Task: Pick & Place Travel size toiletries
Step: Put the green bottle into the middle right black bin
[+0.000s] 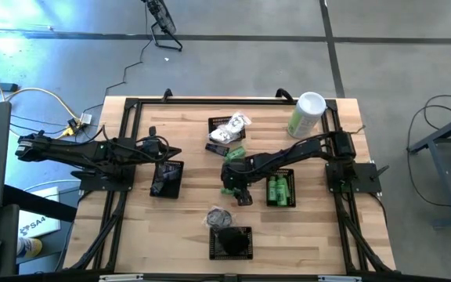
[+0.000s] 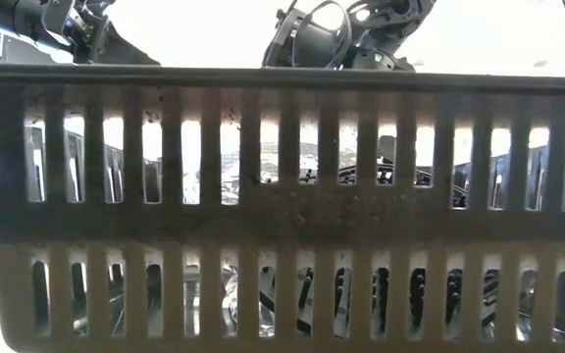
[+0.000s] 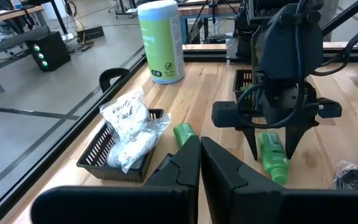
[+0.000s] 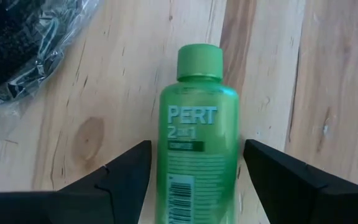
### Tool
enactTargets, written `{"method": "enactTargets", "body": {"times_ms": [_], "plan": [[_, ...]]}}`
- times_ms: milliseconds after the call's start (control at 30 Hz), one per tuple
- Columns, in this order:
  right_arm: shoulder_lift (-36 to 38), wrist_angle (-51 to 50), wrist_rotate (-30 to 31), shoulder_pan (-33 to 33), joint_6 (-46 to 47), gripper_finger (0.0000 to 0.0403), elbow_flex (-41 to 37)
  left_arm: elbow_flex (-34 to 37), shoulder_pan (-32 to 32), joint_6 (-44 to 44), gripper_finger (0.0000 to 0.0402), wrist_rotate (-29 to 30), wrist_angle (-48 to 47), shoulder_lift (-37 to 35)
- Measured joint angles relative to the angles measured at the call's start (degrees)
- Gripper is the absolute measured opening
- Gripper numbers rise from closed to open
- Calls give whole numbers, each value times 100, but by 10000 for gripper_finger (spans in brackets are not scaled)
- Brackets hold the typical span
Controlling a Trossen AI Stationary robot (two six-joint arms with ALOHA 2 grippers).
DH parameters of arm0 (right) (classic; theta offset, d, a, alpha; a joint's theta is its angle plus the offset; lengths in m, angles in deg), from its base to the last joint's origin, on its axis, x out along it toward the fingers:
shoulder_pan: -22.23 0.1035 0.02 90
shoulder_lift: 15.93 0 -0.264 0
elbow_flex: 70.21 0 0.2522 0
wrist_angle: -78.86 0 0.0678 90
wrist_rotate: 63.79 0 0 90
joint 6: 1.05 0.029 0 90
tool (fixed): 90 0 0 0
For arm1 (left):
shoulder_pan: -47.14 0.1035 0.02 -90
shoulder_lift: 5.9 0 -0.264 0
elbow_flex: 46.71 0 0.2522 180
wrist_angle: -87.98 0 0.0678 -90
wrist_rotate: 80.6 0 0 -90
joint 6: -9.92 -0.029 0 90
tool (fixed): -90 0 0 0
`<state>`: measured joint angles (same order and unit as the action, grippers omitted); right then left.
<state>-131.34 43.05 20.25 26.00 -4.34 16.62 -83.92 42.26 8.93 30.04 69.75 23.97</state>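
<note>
Right gripper (image 4: pixel 194 180) open astride a green bottle (image 4: pixel 197 143).
Its fingers flank the bottle lying flat mid-table (image 1: pixel 186 211), long axis running straight out from the wrist, cap away; left gripper (image 3: pixel 199 168), closed, waits near the table's left edge.

The place looks like a robotics lab or workshop. A pale wooden butcher-block surface (image 1: pixel 186 227) stands on a grey concrete floor (image 1: pixel 413 47), framed by black metal rails (image 1: pixel 124 125). Loose yellow and black cables (image 1: pixel 37 94) trail across the floor beyond its left edge. Behind it stand workbenches and a dark box with green indicator lights (image 3: pixel 45 53).
</note>
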Motion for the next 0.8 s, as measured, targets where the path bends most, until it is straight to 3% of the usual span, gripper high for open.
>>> {"method": "enactTargets", "body": {"times_ms": [367,800], "plan": [[0,2,-10,0,42,249,0,0,0,0,10,-6,0,0],[0,20,0,-4,66,179,0,0,0,0,10,-13,-3,0]]}}
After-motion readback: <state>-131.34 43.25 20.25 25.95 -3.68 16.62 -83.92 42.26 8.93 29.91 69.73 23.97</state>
